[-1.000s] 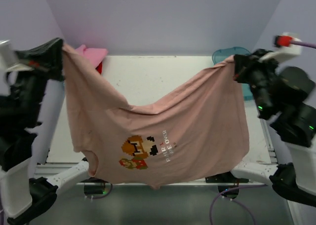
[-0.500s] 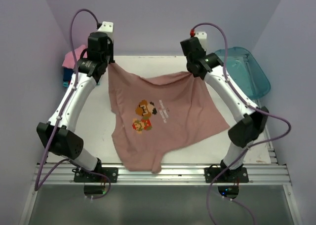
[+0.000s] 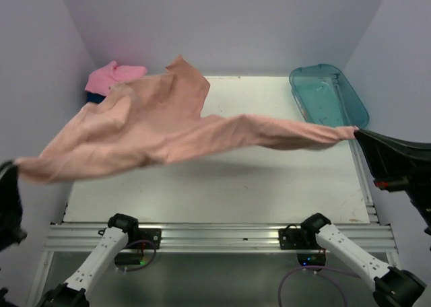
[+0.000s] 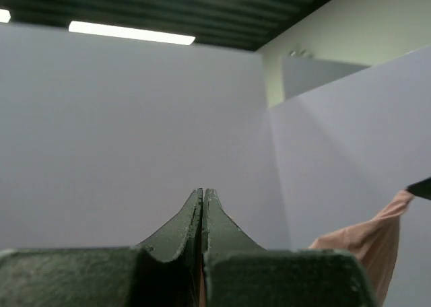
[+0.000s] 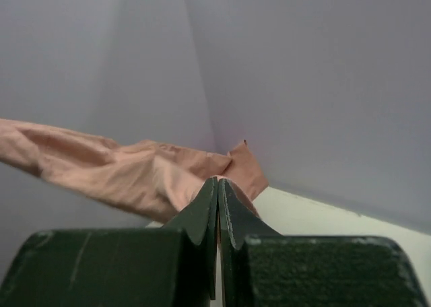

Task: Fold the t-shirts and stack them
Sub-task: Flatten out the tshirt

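The dusty pink-brown t-shirt [image 3: 161, 128] hangs stretched in the air above the table, pulled between both grippers, its print hidden. My left gripper [image 3: 13, 169] is at the far left edge, shut on one end of the shirt. In the left wrist view the gripper [image 4: 203, 192] has its jaws pressed together, with shirt cloth [image 4: 367, 250] off to the right. My right gripper [image 3: 359, 133] is at the right, shut on the other end. In the right wrist view the shirt [image 5: 128, 169] runs left from the closed gripper [image 5: 217, 182]. A folded bright pink tee [image 3: 114, 75] lies at the back left on a blue one [image 3: 94, 97].
The translucent teal tub [image 3: 328, 95] stands at the back right of the white table [image 3: 222, 186]. Purple walls close in the back and both sides. The arm bases are bolted to the metal rail [image 3: 215, 234] at the near edge.
Both arms have swung back from the far side of the table toward the near sides and up. The shirt has lifted off the table and now hangs stretched, its print no longer showing.
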